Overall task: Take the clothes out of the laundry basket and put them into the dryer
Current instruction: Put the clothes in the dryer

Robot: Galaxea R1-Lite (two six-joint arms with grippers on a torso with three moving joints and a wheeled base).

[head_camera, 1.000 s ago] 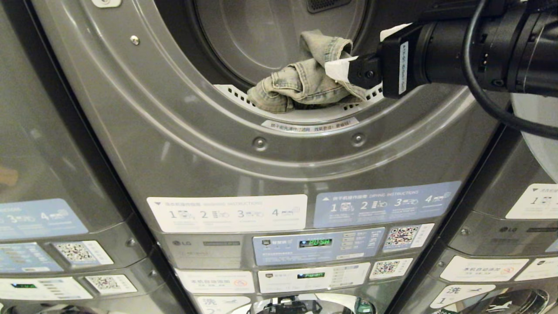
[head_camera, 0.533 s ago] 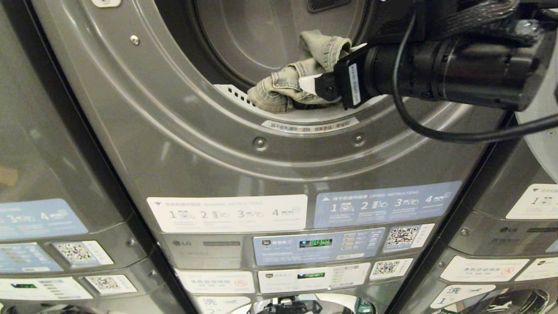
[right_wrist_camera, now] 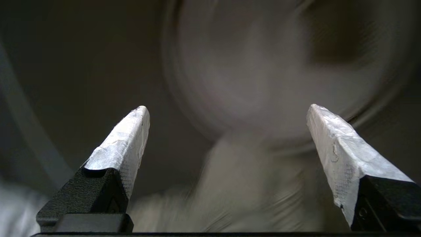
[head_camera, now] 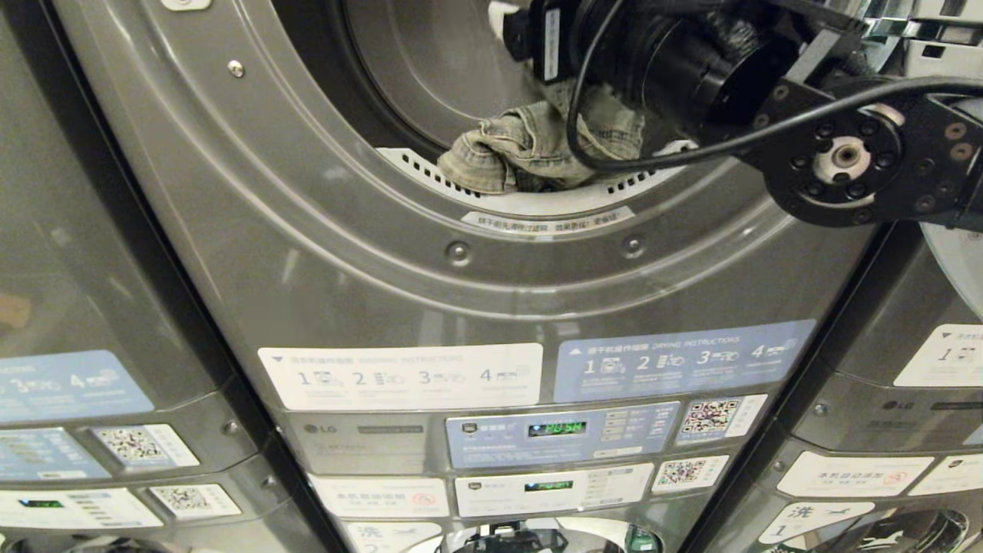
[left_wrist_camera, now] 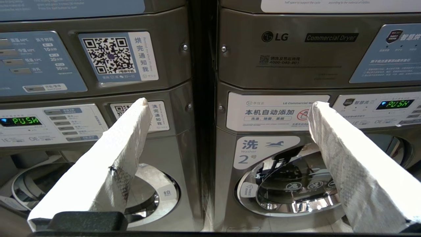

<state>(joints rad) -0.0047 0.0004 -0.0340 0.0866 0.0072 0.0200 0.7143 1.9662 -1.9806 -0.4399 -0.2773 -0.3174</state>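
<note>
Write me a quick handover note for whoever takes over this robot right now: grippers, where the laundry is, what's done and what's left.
Right gripper: open, empty, up inside the dryer opening, above the jeans.
Left gripper: open, empty, parked low facing the washers' control panels.
Laundry: the jeans lie bunched at the front lip of the drum, by the white lint grille, not pushed deep.
Done: one garment is in the dryer.
Left: the laundry basket is in none of the views, so check it for more clothes; probably nudge the jeans farther in before closing the door.

Faded denim garment [head_camera: 530,142], grey dryer [head_camera: 307,230]
</note>
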